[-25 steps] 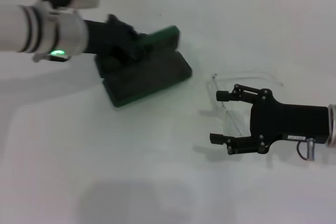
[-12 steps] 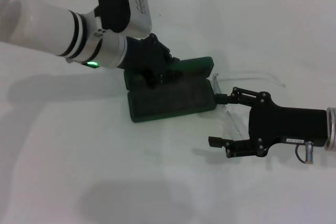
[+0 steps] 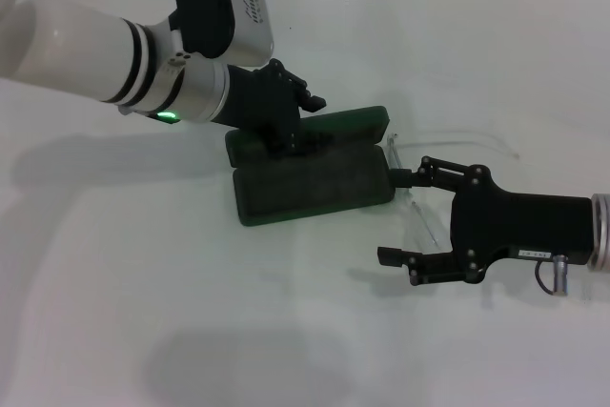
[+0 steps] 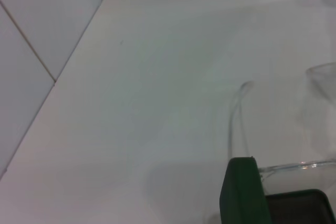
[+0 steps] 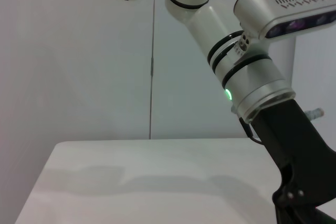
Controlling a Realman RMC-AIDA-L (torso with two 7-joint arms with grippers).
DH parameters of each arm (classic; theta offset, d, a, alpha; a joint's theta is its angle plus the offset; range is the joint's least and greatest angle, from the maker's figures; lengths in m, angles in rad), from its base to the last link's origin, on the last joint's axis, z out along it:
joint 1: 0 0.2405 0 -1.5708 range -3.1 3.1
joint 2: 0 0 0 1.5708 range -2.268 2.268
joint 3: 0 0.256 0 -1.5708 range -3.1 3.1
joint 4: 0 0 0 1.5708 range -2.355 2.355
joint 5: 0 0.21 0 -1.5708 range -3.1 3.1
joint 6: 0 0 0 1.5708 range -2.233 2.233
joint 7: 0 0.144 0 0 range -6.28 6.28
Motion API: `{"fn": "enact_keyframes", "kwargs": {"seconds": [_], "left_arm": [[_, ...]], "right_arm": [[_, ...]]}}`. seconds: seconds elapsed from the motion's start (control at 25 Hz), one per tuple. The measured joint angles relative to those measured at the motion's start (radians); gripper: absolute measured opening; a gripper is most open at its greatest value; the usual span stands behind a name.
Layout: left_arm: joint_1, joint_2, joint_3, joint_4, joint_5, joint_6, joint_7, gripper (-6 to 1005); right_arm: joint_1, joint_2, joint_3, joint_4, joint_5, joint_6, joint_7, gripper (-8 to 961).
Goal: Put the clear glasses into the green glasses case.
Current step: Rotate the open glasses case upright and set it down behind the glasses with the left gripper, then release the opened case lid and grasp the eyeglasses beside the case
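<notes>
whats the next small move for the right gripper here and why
Probably keep the right gripper open and still above the clear glasses: its fingers are spread well above them on the table, just beside the open green case, which the left gripper is over.

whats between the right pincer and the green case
The clear glasses, seen in the head view: they lie between the open right pincer and the green glasses case, right against the case's end.

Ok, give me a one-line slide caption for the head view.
Left gripper on the open green glasses case; open right gripper above the clear glasses on the white table.
</notes>
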Motion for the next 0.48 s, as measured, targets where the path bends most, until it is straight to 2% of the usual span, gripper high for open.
{"fn": "enact_keyframes", "kwargs": {"seconds": [0.08,0.16,0.28,0.4,0.48], "left_arm": [[0.000,0.000,0.002,0.007,0.002,0.004,-0.001,328],[0.007,0.000,0.002,0.027,0.002,0.010,-0.007,376],[0.048,0.001,-0.002,0.086,-0.012,0.011,-0.014,449],[0.107,0.002,-0.005,0.153,-0.106,0.011,-0.006,472],[0.144,0.003,-0.005,0.165,-0.214,0.011,0.034,471]], "right_arm": [[0.000,0.000,0.000,0.000,0.000,0.001,0.000,869],[0.000,-0.001,0.000,0.000,0.002,0.004,0.000,869],[0.000,-0.003,0.000,0.000,0.004,0.009,0.001,869],[0.002,-0.004,0.003,0.000,0.006,0.010,0.001,869],[0.003,-0.005,0.008,-0.001,0.007,0.011,0.003,869]]}}
